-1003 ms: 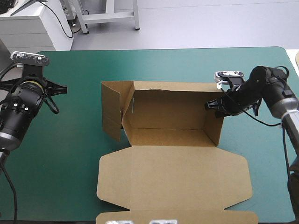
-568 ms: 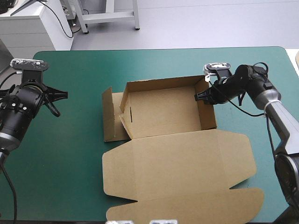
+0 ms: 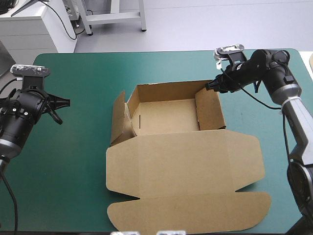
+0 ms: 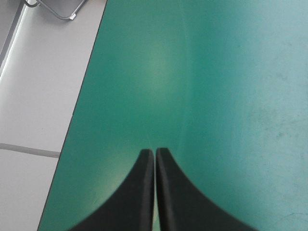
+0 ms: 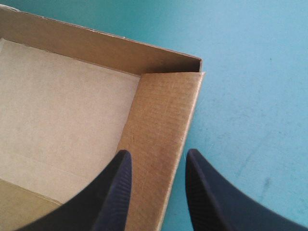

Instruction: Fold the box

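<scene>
The box [image 3: 168, 117] sits mid-counter [image 3: 68, 176] as an open tray, its lid [image 3: 186, 171] lying flat on the near side. The right pincer [image 5: 156, 156] stands open astride the box's right wall [image 5: 166, 115], one finger inside and one outside, likely to seat that fold. The box's left flap [image 3: 119, 117] leans outward, untucked. The left pincer [image 4: 155, 150], closed on nothing, hovers well left of the box, out of the way.
</scene>
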Action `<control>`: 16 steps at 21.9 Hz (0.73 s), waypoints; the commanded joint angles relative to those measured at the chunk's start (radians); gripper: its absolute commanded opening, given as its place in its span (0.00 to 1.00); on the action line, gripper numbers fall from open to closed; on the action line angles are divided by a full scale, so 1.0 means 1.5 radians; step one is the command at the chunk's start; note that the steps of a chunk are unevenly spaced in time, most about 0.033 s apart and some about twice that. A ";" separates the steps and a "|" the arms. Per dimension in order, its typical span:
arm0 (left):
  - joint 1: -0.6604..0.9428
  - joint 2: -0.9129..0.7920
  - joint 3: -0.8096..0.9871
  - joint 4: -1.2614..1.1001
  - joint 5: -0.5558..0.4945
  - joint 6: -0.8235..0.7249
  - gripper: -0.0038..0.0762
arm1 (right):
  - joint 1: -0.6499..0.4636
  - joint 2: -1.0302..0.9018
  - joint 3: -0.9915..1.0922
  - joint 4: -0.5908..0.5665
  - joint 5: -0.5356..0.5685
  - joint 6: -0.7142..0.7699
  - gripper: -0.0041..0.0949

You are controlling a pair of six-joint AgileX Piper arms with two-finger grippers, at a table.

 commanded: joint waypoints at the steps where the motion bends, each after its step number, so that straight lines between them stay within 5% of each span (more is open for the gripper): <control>1: 0.002 -0.020 -0.021 0.021 -0.012 -0.008 0.04 | -0.003 -0.025 -0.023 -0.018 0.017 -0.002 0.39; 13: 0.002 -0.020 -0.021 0.022 0.002 -0.009 0.04 | -0.003 0.110 -0.023 0.006 0.073 0.027 0.39; 16: 0.002 -0.020 -0.021 0.022 0.001 -0.009 0.04 | -0.003 0.129 -0.023 0.027 0.084 0.027 0.31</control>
